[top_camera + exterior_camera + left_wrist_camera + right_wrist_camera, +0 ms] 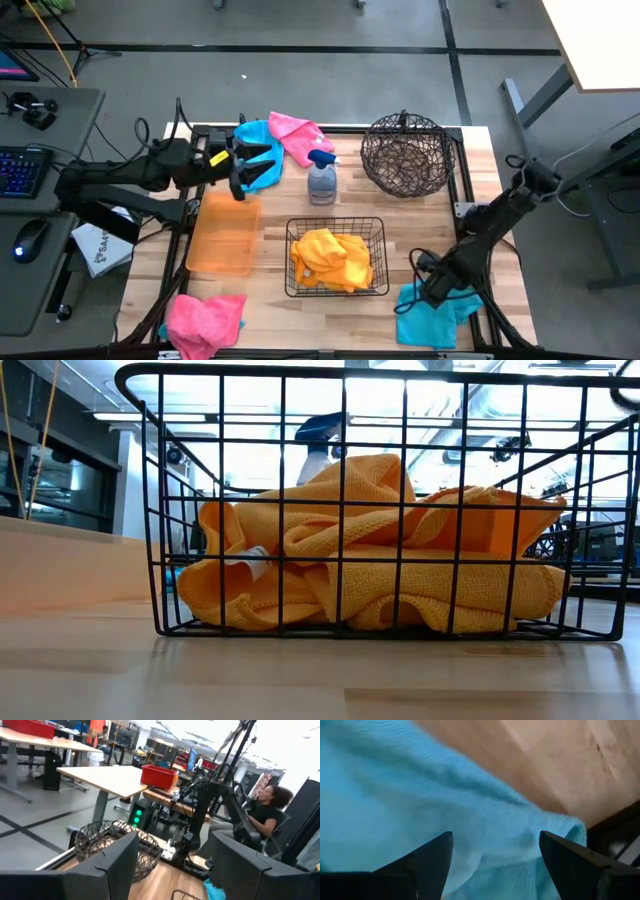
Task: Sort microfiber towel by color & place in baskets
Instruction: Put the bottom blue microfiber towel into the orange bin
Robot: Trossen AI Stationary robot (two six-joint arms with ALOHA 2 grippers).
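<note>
My right gripper [432, 297] [495, 860] is open and points down over a teal towel [436, 314] [420, 795] that lies flat at the table's near right corner. My left gripper [243, 170] [172, 865] is open and empty. It is held level over another teal towel [262, 152] at the far left, with a pink towel [297, 134] beside it. A second pink towel [205, 320] lies at the near left corner. Orange towels [333, 256] [380, 550] fill the black rectangular basket [337, 228]. The orange tray [222, 238] and the round wire basket [407, 153] [107, 837] hold no towel. My right gripper stands with its open fingers [427, 860] right over the teal towel, coming from above. I cannot tell whether the tips touch the cloth.
A grey spray bottle [321, 180] with a blue trigger stands between the far towels and the rectangular basket. A black frame runs along the table's edges [330, 128]. A person [265, 805] sits beyond the table's right side.
</note>
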